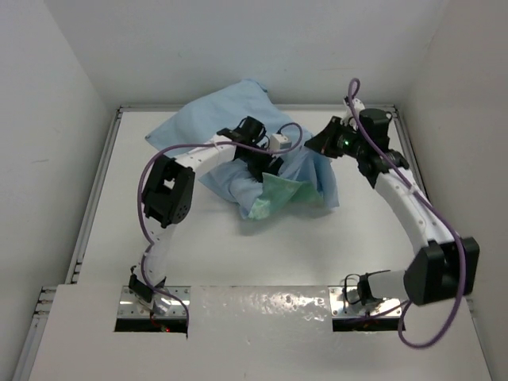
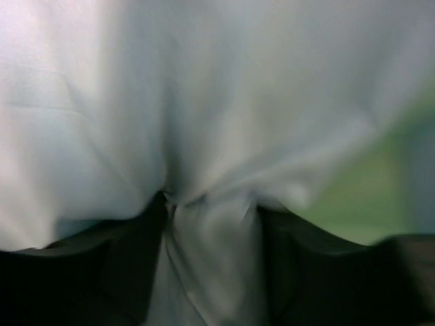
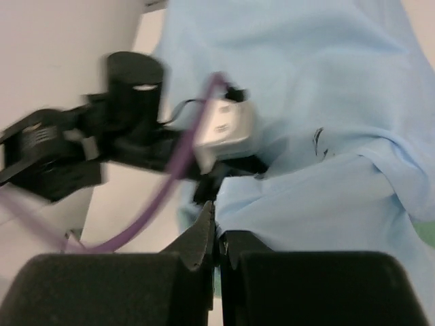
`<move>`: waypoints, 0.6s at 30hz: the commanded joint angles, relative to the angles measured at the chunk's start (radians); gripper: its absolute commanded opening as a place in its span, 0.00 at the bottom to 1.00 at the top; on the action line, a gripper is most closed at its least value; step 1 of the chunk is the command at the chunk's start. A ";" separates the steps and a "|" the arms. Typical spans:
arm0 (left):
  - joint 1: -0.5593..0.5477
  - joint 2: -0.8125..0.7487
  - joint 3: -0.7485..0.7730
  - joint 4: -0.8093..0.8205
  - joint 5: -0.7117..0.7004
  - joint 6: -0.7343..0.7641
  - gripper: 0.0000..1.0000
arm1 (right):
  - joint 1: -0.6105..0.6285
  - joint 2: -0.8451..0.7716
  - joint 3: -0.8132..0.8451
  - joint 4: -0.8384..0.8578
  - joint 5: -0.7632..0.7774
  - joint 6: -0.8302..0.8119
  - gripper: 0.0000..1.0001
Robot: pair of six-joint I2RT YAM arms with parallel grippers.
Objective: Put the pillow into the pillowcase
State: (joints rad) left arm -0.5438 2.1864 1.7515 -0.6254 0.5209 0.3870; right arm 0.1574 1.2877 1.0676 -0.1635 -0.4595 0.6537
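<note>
The pillowcase [image 1: 214, 119] lies bunched at the back middle of the table, light blue with a mint green fold [image 1: 278, 194] at its near side. The pillow is hidden; no cream surface shows. My left gripper [image 1: 268, 168] presses into the middle of the cloth and is open around a bunched fold of it [image 2: 211, 231]. My right gripper [image 1: 319, 147] is at the cloth's right upper corner, its jaws together [image 3: 216, 227] on the pillowcase edge [image 3: 326, 102], which hangs lifted from it.
White walls enclose the table [image 1: 238, 254] on the left, back and right. The left arm's wrist and purple cable [image 3: 136, 129] lie close in front of the right gripper. Both arm bases sit at the near edge.
</note>
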 commanded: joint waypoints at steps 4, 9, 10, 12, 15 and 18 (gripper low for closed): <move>0.102 -0.072 0.265 -0.105 0.188 0.021 1.00 | -0.012 0.336 0.240 -0.216 0.206 -0.135 0.73; 0.099 -0.143 0.282 -0.181 0.122 0.059 1.00 | 0.008 0.241 0.252 -0.260 0.334 -0.319 0.99; 0.099 -0.143 0.284 -0.192 0.131 0.056 1.00 | 0.019 0.172 0.215 -0.255 0.347 -0.348 0.99; 0.102 -0.155 0.275 -0.201 0.114 0.046 1.00 | 0.043 0.128 0.195 -0.295 0.343 -0.408 0.94; 0.119 -0.175 0.229 -0.203 0.038 0.035 0.77 | 0.120 0.087 0.154 -0.388 0.376 -0.384 0.01; 0.127 -0.178 0.215 -0.295 -0.042 0.081 0.33 | 0.272 -0.002 0.031 -0.325 0.493 -0.251 0.31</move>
State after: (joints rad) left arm -0.4263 2.0445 1.9862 -0.8234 0.5629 0.4252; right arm 0.3180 1.3296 1.2003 -0.4767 -0.0826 0.3416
